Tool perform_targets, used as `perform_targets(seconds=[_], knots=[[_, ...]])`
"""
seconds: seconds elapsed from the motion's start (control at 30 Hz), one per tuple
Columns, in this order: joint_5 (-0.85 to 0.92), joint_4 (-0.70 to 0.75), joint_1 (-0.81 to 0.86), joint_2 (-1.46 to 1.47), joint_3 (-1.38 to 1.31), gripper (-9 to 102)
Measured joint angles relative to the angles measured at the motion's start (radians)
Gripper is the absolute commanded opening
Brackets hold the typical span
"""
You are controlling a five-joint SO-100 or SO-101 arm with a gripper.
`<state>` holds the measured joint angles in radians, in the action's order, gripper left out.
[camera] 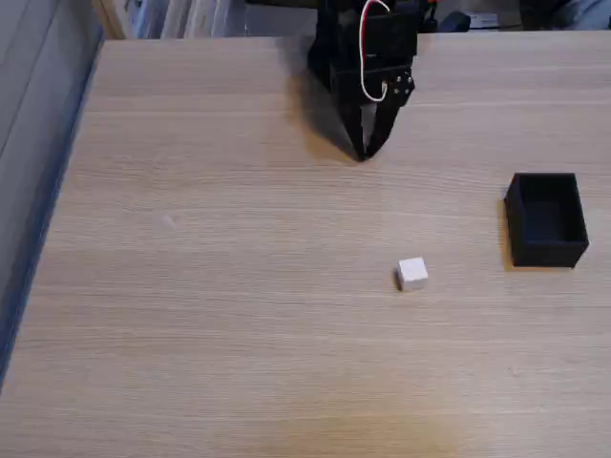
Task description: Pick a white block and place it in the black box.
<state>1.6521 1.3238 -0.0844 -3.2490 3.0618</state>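
Now your claw hangs near the desk's far edge, its tips pinched together and holding nothing. Your block sits well below it, with the box off to the right.

We see the white block on the table, the black box right of it, the gripper farther back.
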Motion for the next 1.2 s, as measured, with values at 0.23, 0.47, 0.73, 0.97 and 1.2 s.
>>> perform_targets(seconds=[0.23,0.47,0.73,0.97,1.2], knots=[[-0.041,-0.046,-0.023,0.219,-0.167,1],[-0.091,-0.092,-0.048,0.480,-0.337,12],[-0.107,-0.163,-0.044,0.669,-0.431,26],[-0.100,-0.190,-0.037,0.802,-0.499,28],[-0.094,-0.258,-0.029,0.945,-0.578,28]])
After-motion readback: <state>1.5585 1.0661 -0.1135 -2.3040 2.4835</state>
